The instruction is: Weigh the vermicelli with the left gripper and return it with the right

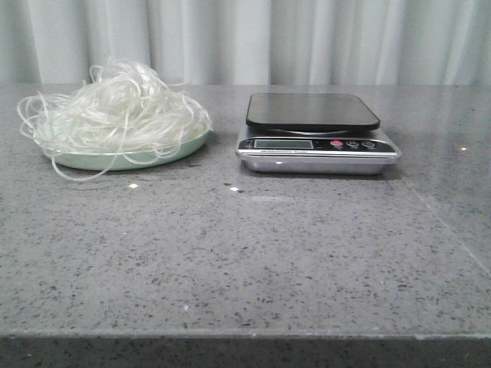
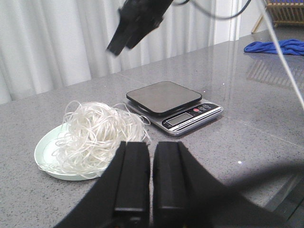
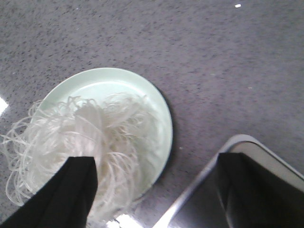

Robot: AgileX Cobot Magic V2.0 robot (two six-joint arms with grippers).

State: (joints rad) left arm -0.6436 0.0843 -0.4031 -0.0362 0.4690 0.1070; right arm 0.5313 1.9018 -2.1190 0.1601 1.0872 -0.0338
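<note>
On the grey speckled table (image 1: 253, 261), left side in the front view: vermicelli (image 1: 115, 111) heaped on a mint-green plate (image 1: 130, 159), loose loops spilling over the rim onto the tabletop. Just to the right of the plate, not touching it, a kitchen scale (image 1: 316, 142) with a dark square platform (image 1: 311, 112), nothing on it; display and small buttons face the camera. Pale curtain (image 1: 245, 38) behind.

Left wrist view: left gripper (image 2: 151, 178) held clear of the table, its two black fingers (image 2: 132, 175) nearly together with only a thin slit between them, nothing held. Beyond it lie the vermicelli (image 2: 97, 133) and scale (image 2: 173, 107). A dark arm part, blurred, hangs above the scale; most likely the right arm. A blue cloth (image 2: 275, 46) lies far off on the table.

Right wrist view: right gripper (image 3: 156, 190) looks down from above, fingers (image 3: 71, 194) spread wide, empty. One finger overlaps the vermicelli (image 3: 95, 137) on the plate (image 3: 109, 80), the other the scale's corner (image 3: 266, 180); contact cannot be told.
</note>
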